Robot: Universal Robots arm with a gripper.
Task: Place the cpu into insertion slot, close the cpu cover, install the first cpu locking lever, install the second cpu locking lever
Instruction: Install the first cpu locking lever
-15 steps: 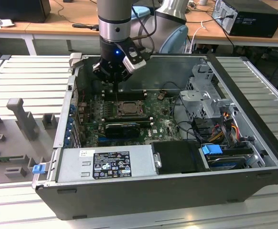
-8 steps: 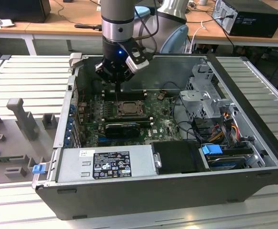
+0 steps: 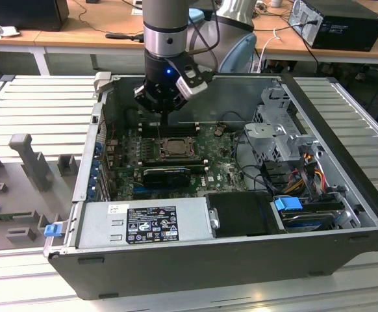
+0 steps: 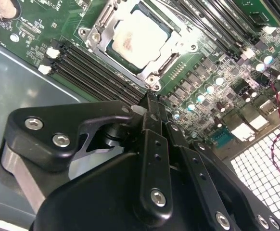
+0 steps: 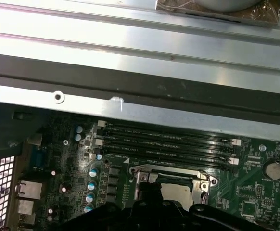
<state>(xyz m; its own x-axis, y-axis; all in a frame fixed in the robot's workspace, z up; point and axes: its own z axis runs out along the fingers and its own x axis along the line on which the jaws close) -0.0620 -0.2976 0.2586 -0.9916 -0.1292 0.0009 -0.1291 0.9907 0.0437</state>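
My black two-finger tool (image 4: 150,101) hangs low over the green motherboard (image 4: 68,17), fingers pinched together on nothing. I'd guess that's because the flat grey-topped square cpu (image 4: 137,38) already sits in the dark-framed square insertion slot (image 3: 175,149), with the thin grey metal cpu cover (image 4: 103,25) down around it. The open black PC case (image 3: 195,260) lies on a ribbed grey metal worktop (image 3: 39,104), with wooden desks (image 3: 91,29) behind.

Arm (image 3: 165,29) hanging vertical, wrist pointing straight down; gripper (image 3: 163,120) low, black fingers (image 4: 155,144) drawn together at the tips
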